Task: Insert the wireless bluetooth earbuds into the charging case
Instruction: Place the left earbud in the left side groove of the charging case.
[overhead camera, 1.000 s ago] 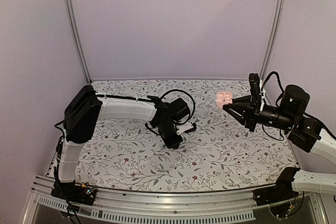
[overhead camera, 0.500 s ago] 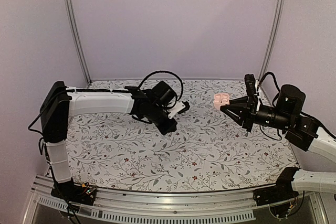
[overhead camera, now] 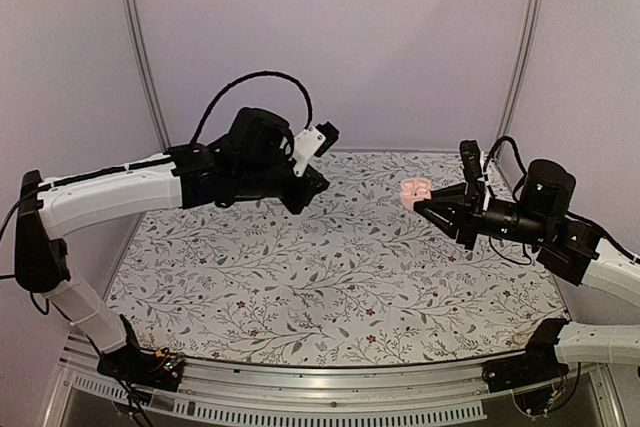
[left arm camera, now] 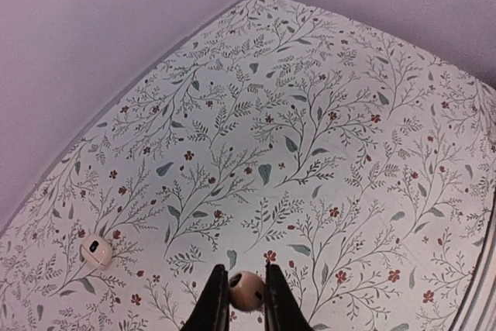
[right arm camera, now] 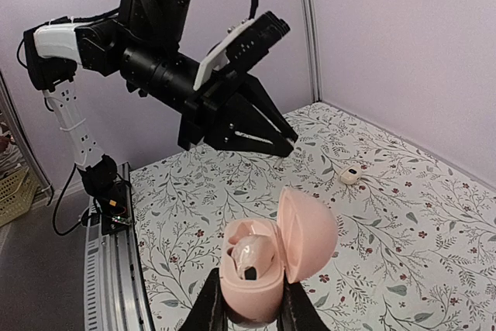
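Here, floral table (overhead camera: 330, 277), lilac walls (overhead camera: 330, 47), left end effector (left arm camera: 245, 281) clamping earbud (left arm camera: 246, 291), right end effector (right arm camera: 252, 292) clamping case (right arm camera: 267, 257)

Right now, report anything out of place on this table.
One earbud lies loose on the table, apart from the open case held up by the right end effector. The other earbud is pinched in the left end effector. Nothing looks damaged.
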